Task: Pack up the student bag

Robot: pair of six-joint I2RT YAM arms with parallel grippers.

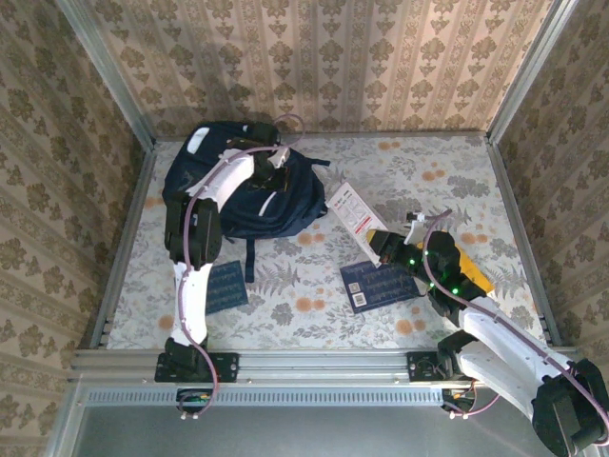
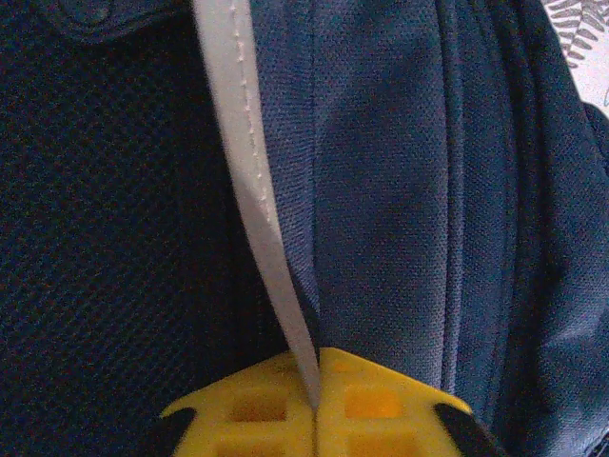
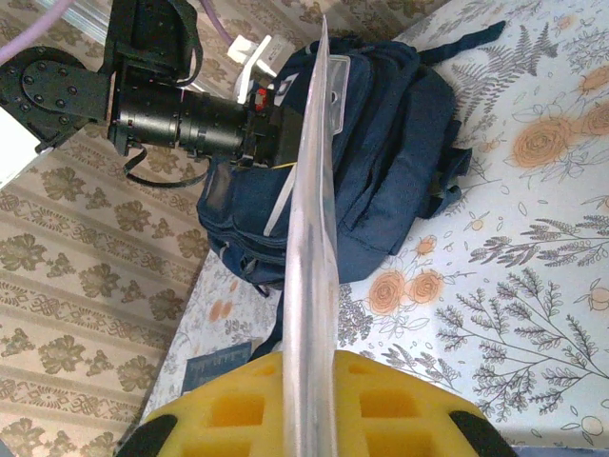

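I see the large dark navy fabric backpack [image 1: 285, 205] lying far left on the floral table [image 1: 428, 171]. My left gripper [image 2: 315, 405] pinches its white stripe trim [image 2: 249, 181]. My right gripper [image 3: 310, 381] is clamped on a thin glossy flat packet [image 3: 309, 219].

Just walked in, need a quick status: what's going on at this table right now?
The left gripper is shut on a white trim strip of the student bag, pinching the fabric near the bag's top. The right gripper is shut on a flat packet, held beside the bag and not yet in it. A navy booklet lies on the table near the left arm, and a second booklet beside the right gripper.
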